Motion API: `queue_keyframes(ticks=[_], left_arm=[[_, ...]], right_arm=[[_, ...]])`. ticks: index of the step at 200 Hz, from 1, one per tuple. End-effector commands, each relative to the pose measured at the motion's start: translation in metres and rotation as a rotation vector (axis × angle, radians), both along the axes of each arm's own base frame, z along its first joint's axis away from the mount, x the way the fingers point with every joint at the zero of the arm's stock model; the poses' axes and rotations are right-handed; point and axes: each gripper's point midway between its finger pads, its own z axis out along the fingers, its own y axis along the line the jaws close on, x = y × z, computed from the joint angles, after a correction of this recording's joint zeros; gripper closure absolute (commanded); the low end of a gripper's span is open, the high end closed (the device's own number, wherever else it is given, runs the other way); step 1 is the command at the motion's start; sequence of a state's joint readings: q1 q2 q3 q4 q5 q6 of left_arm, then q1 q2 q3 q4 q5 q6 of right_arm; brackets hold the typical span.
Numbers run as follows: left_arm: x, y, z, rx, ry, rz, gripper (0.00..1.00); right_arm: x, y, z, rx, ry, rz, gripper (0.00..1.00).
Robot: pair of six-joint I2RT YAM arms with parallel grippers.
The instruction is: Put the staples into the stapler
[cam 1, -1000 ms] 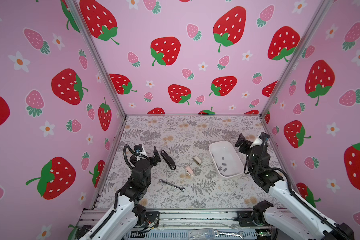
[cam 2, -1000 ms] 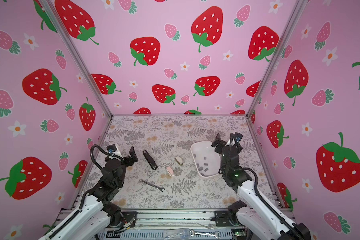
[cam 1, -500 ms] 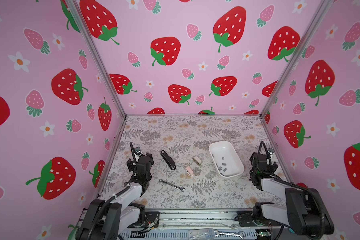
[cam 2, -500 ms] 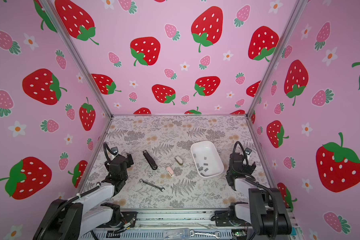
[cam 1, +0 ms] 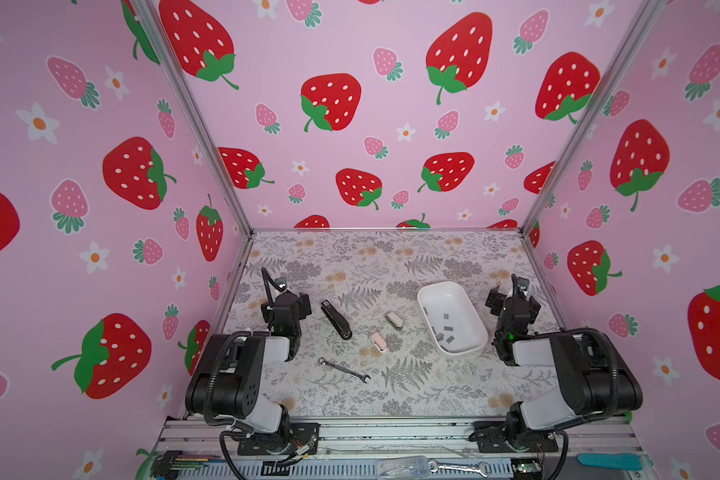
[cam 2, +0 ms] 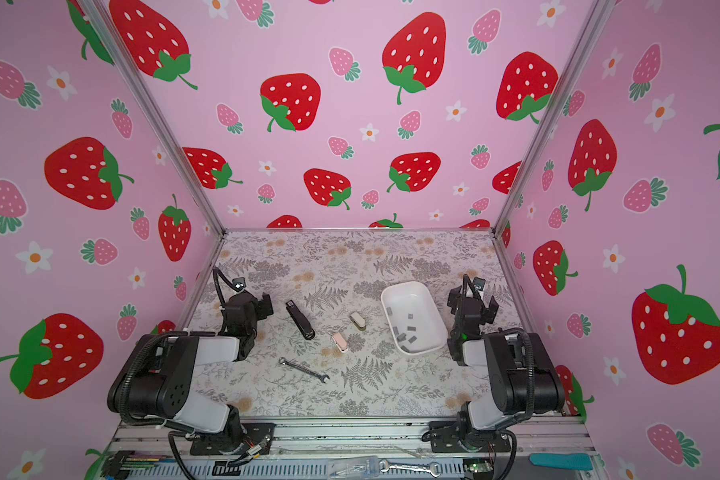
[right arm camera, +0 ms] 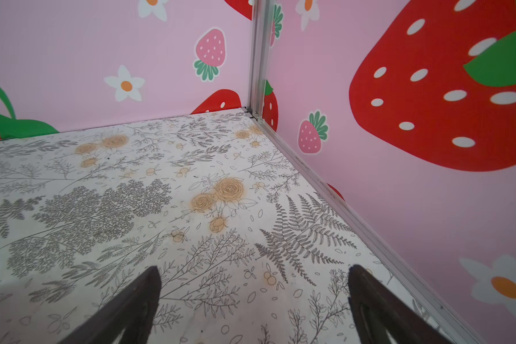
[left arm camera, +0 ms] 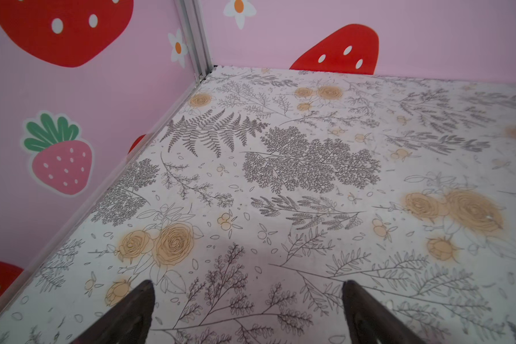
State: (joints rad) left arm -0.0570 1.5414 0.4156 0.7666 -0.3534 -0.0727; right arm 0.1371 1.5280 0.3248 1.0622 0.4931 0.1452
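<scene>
The left pincer stood wide open with nothing between its dark fingers, low over bare patterned table near the left wall. The right pincer was likewise spread wide and held nothing, low over the table by the right wall.

In both top views the black stapler lay flat on the table just right of the left pincer, apart from it, with its white-labelled end pointing toward the back wall. The staples lay scattered as small grey strips inside a white tray, which sat near the right pincer and well apart from the stapler.

Between stapler and tray lay a small beige item and a small pink item. A metal wrench lay nearer the front edge.
</scene>
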Motion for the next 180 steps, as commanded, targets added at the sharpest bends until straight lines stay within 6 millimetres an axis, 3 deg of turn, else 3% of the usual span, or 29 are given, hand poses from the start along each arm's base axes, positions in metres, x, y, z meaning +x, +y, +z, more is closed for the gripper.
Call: queue_keyframes(ticks=[1,33,44,78,180], left_arm=[[0.012,-0.012,0.012,-0.021,-0.063,-0.079,0.01],[0.011,-0.013,0.011,-0.028,-0.046,-0.084,0.02],[0.012,-0.013,0.011,-0.026,-0.05,-0.083,0.02],[0.012,-0.012,0.011,-0.027,-0.047,-0.083,0.01],[0.011,-0.012,0.011,-0.026,-0.049,-0.083,0.01]], right_arm=[[0.002,0.01,0.012,-0.022,-0.049,0.063,0.01],[-0.009,0.025,0.007,-0.04,-0.087,0.173,0.01],[-0.014,0.023,0.016,-0.039,-0.15,0.164,0.01],[-0.006,0.02,0.009,-0.034,-0.092,0.134,0.01],[-0.006,0.021,0.008,-0.041,-0.088,0.136,0.01]])
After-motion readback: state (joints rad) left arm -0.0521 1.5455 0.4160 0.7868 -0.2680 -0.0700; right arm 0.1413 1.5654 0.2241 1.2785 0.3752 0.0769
